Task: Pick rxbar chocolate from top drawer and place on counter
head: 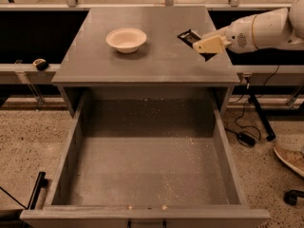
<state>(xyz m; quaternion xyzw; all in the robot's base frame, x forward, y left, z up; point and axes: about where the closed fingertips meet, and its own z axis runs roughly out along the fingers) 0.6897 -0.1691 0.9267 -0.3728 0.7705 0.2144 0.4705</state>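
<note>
The gripper (pixel 204 45) is out over the right side of the counter (pixel 156 61), raised above the surface, coming in from the right on the end of the pale arm (pixel 266 28). The rxbar chocolate (pixel 189 35) is right there with it: the black wrapper pokes out to the upper left of the claw, held at a slant, and the claw covers its middle. The claw is clamped on the bar, and the wrapper is held clear of the counter.

The top drawer (pixel 147 165) stands pulled wide open below, nothing in it but crumbs on the grey floor, so the pick looks done and this reads as the placing step. The spot makes sense: close to the arm's side, an easy reach, and well apart from the white bowl (pixel 126 39) on the left. It is near the right edge, though, so a careless release could tip the bar off.
</note>
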